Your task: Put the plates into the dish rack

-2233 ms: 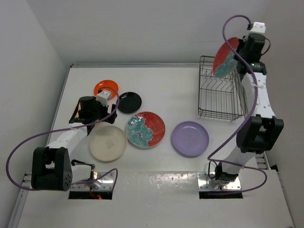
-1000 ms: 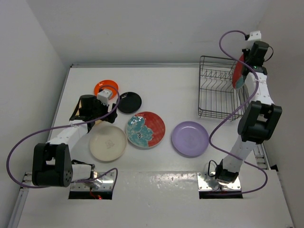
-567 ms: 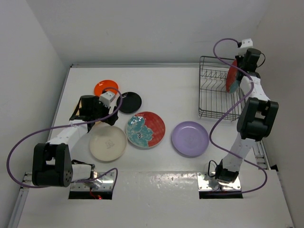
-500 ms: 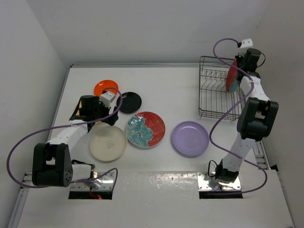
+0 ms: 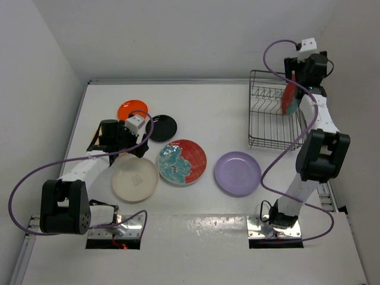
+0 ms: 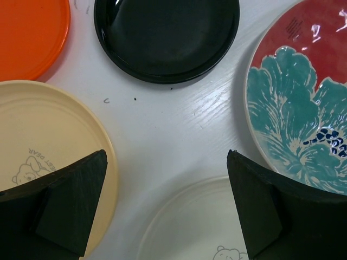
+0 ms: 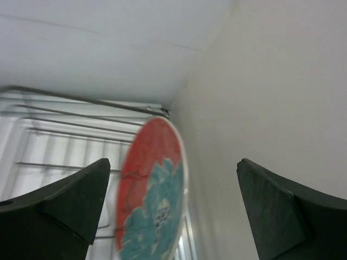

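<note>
The dish rack (image 5: 268, 119) stands at the back right. One red and teal floral plate (image 5: 289, 95) stands on edge in its right end. My right gripper (image 5: 294, 77) hangs open just above that plate (image 7: 152, 195), its fingers apart on either side and not touching it. On the table lie the orange plate (image 5: 132, 108), black plate (image 5: 161, 127), second floral plate (image 5: 181, 161), cream plate (image 5: 135, 178) and lavender plate (image 5: 237, 173). My left gripper (image 6: 167, 162) is open and empty, low over bare table between the tan-yellow plate (image 6: 38, 146) and the cream plate (image 6: 206, 222).
The side wall rises close to the right of the rack (image 7: 65, 130). The rack's left slots hold nothing. In the left wrist view the orange plate (image 6: 30, 32), black plate (image 6: 165, 38) and floral plate (image 6: 303, 114) ring the gripper.
My right gripper carried the floral plate down into the rack's right end, then opened and let go of it. It has lifted slightly. The left arm has barely moved.
</note>
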